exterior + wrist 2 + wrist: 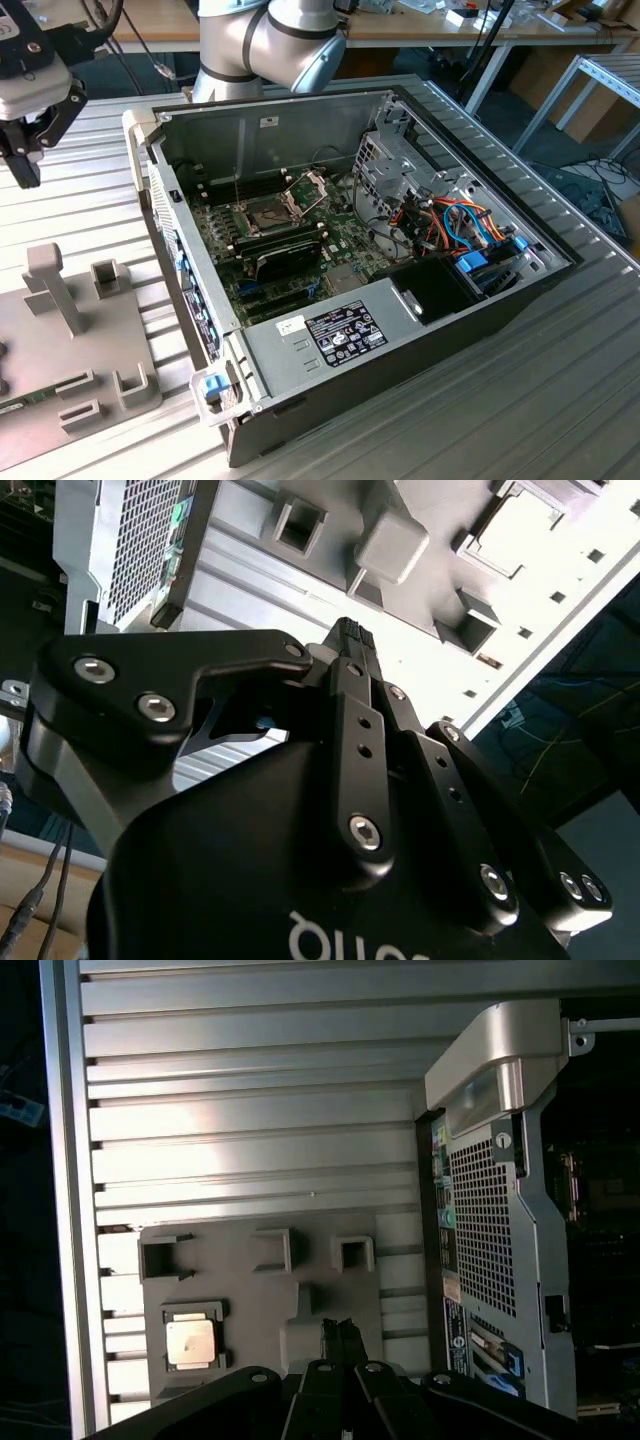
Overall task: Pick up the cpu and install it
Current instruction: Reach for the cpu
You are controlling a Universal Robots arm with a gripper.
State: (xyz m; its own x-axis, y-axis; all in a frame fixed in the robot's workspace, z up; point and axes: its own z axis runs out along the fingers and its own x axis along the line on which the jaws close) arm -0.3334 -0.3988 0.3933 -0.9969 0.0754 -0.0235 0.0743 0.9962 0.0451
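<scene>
Gripper fingers pinched shut, holding nothing, hovering by grey fixture plate.
I see the cpu sitting in a plate pocket, apart from the fingers; open PC case beside it, black label sticker on its power supply.

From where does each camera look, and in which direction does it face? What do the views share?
Exterior view: off the arm, high, looking down into the open computer case; the arm and tool show.
First wrist view: on the arm, looking down past the tool tips at the cpu in the grey fixture.
Second wrist view: on the arm, close behind the tool, facing fixture and case.
All three share tool, fixture, case.
</scene>
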